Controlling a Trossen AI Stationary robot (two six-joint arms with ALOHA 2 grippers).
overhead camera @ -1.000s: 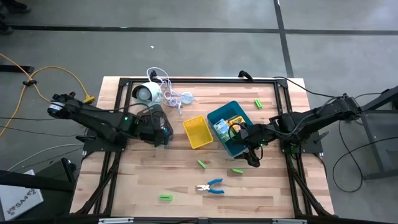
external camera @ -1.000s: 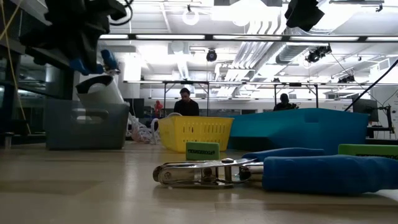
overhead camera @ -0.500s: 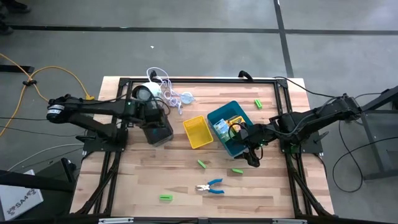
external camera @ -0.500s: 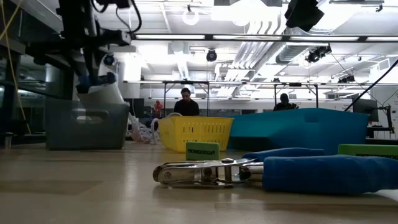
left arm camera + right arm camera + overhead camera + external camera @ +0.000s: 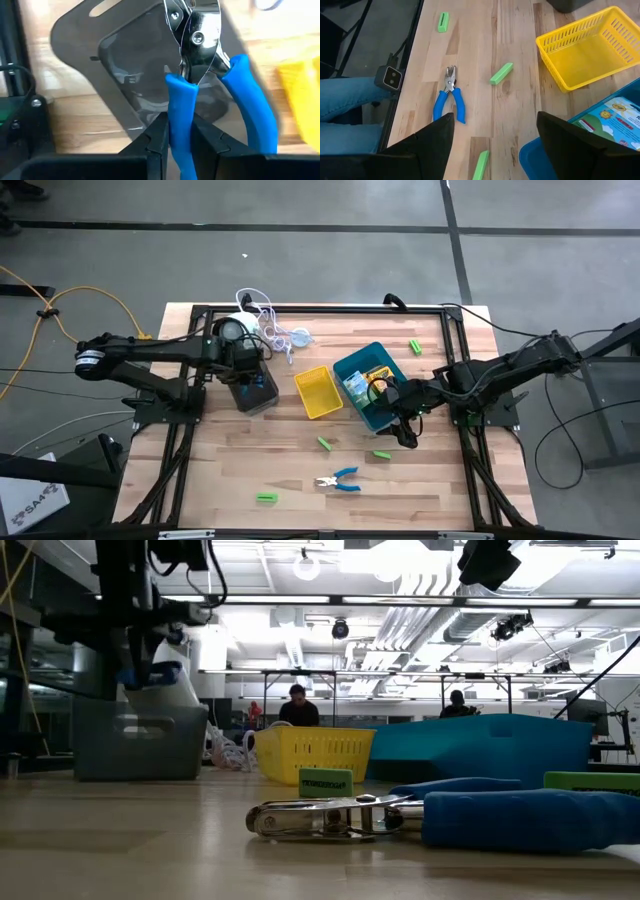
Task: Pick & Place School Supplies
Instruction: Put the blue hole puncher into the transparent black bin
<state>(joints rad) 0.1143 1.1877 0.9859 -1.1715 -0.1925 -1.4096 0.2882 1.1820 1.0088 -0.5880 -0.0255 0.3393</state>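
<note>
Nearest the low camera, one pair of blue-handled pliers (image 5: 430,815) lies flat on the wooden table (image 5: 230,470), with green blocks (image 5: 265,497) scattered around it. Farther back, the right gripper (image 5: 408,430) hangs with its fingers spread wide and empty beside the blue tray (image 5: 345,368), which holds printed packs (image 5: 612,115). The yellow basket (image 5: 318,392) sits just left of that tray. Farther left, the left gripper (image 5: 180,137) pinches one handle of a second pair of pliers (image 5: 200,65) above the grey tray (image 5: 95,70), apparently not touching it.
</note>
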